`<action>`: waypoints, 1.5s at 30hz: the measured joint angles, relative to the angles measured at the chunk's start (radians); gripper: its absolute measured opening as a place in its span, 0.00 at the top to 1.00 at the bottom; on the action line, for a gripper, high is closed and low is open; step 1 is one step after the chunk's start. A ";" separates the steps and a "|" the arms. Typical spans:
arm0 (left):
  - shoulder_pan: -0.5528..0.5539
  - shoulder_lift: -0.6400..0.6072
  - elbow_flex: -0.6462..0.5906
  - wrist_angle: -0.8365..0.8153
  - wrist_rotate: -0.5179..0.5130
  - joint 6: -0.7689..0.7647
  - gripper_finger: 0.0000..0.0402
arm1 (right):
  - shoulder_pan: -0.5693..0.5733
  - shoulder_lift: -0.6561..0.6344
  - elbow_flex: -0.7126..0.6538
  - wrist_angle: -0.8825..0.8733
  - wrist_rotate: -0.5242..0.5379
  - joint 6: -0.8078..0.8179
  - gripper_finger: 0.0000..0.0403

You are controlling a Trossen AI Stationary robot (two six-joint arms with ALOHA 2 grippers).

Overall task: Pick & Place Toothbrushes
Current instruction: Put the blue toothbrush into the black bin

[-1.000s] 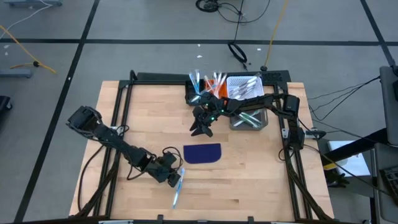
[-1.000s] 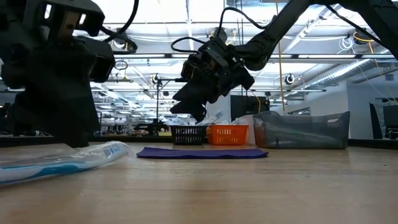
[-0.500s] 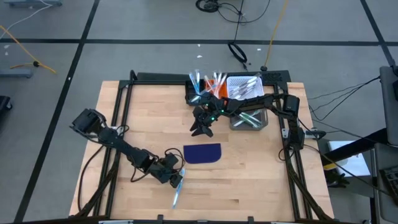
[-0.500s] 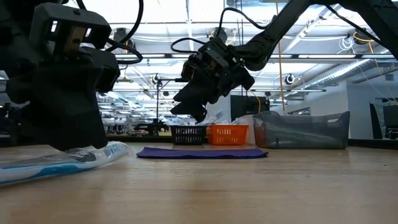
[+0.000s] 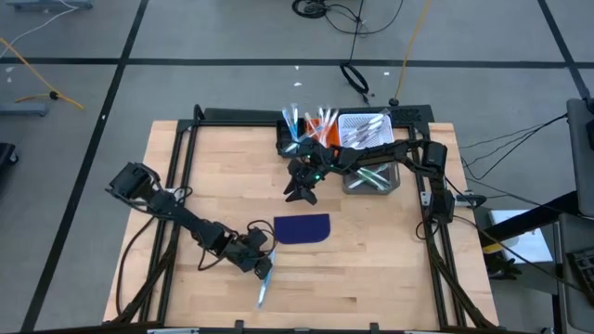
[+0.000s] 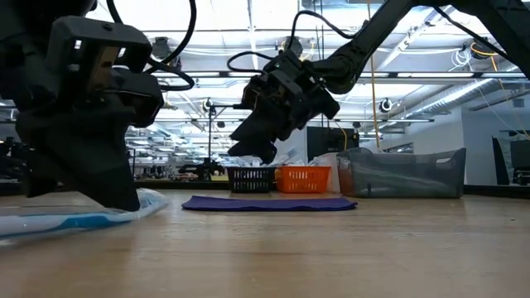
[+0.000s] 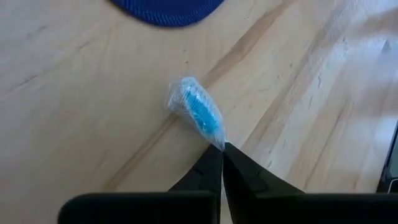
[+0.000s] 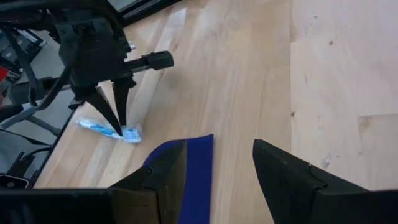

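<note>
Fingers of the left gripper (image 7: 221, 151) are pinched together on a light blue, clear-wrapped plastic toothbrush (image 7: 198, 113) lying on the pale wooden worktop (image 5: 371, 269), at 7 o'clock from the dark blue flat mat (image 5: 303, 227). Right gripper (image 5: 300, 192) fingers are held apart above the mat's 12 o'clock edge

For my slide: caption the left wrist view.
Left gripper shut on a wrapped blue toothbrush lying on the table.
</note>
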 joint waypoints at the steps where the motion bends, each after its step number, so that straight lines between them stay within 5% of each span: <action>1: 0.003 0.000 0.000 0.000 0.000 0.000 0.98 | 0.000 0.000 0.000 -0.006 0.000 0.000 0.55; 14: 0.007 -0.139 -0.001 -0.071 0.008 0.099 1.00 | 0.001 0.000 0.000 -0.028 -0.004 -0.007 0.55; 23: 0.027 -0.375 -0.001 -0.354 -0.292 0.198 1.00 | 0.022 0.000 0.000 -0.009 -0.003 -0.033 0.55; 31: 0.107 -0.461 -0.001 -0.351 -0.486 0.397 1.00 | 0.043 0.000 0.000 0.139 -0.004 -0.003 0.55; 45: 0.304 -0.462 -0.001 -0.150 -0.510 0.696 1.00 | 0.060 0.000 0.000 0.276 0.002 0.057 0.55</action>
